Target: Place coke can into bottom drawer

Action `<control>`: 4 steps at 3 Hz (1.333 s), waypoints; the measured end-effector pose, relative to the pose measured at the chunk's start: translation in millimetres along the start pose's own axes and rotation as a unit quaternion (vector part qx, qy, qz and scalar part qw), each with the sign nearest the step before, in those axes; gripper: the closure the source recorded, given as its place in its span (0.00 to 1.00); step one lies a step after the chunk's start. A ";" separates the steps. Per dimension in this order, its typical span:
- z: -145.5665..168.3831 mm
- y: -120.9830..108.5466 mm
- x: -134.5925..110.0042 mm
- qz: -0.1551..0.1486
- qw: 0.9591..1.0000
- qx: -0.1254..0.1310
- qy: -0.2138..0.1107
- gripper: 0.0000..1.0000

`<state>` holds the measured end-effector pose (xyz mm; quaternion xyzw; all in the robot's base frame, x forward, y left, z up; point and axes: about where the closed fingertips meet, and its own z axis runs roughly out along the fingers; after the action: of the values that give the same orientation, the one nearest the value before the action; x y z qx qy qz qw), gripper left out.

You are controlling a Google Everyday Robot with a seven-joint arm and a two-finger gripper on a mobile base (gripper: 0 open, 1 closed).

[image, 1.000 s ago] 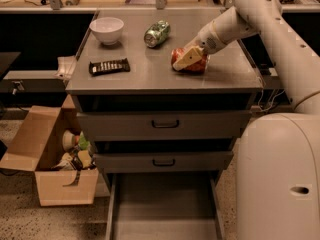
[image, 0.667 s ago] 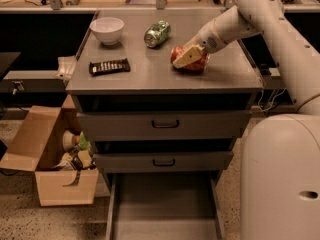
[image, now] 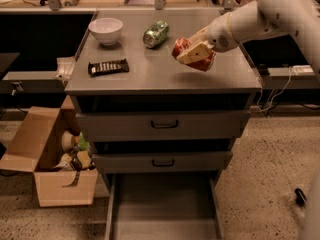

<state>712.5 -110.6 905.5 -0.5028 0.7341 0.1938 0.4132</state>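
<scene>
In the camera view the gripper (image: pixel 192 55) is over the right part of the grey cabinet top (image: pixel 150 74), at the end of a white arm (image: pixel 250 19) that reaches in from the upper right. Its pale fingers (image: pixel 196 52) are closed around the can (image: pixel 183 47), one of them lying across the can's front, so that red shows on either side of it. The can is held tilted, one end pointing up and to the left, with a shadow on the top just beneath it; it is clear of the surface. To its left, well apart, a green can (image: pixel 155 34) lies on its side, and farther left stands a white bowl (image: pixel 106 30). In front of the bowl lies a dark wrapped bar (image: pixel 108 67). Below the top, the two upper drawers (image: pixel 162 125) with black handles are pushed in. The bottom drawer (image: pixel 162 209) is pulled out toward the camera, its flat grey floor showing between low side walls. An open cardboard box (image: pixel 35 144) with odds and ends inside sits on the floor left of the cabinet
</scene>
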 end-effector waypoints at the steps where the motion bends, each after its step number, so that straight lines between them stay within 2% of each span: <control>1: 9.5 15.0 10.1 0.005 1.000 -0.014 0.008 1.00; 2: 9.5 14.9 10.1 0.005 1.000 -0.014 0.008 1.00; 3: 19.0 19.2 35.8 0.021 0.999 -0.025 0.017 1.00; 4: 16.5 22.0 40.2 0.021 0.999 -0.028 0.021 1.00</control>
<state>693.5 -113.1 860.7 -0.5028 0.7472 0.2120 0.3793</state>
